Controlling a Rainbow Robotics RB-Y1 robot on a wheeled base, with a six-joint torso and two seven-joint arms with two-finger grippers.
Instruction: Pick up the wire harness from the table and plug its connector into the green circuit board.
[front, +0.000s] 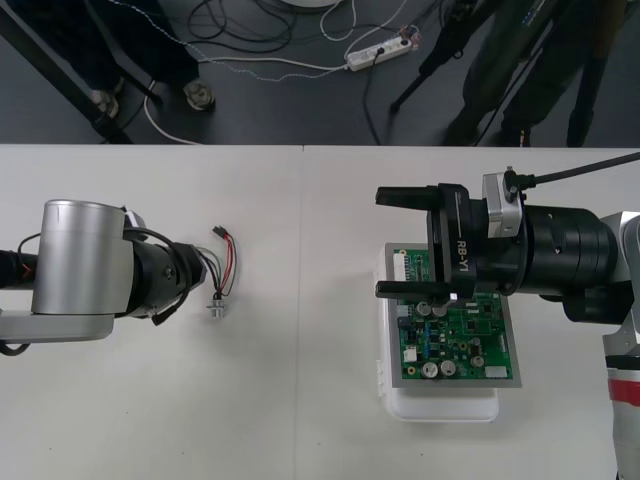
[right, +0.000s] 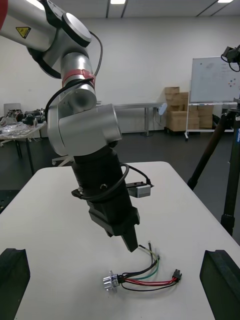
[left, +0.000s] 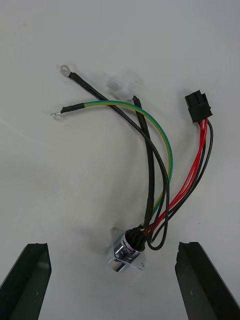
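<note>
The wire harness (front: 223, 268) lies flat on the table left of centre, with red, black and green wires. Its black plug (left: 198, 106) points away from my left gripper, and its round metal socket (left: 125, 250) lies between the two open left fingers (left: 33, 272). My left gripper (front: 193, 285) hovers just over the socket end and touches nothing. Seen from the right wrist, it hangs above the harness (right: 145, 279). My right gripper (front: 397, 243) stands open over the far left corner of the green circuit board (front: 460, 335), with nothing between its fingers (right: 219, 280).
The board sits on a white base (front: 445, 408) at the right of the table. Bare table lies between harness and board. Two loose ring-terminal leads (left: 75, 92) of the harness spread out beside the plug.
</note>
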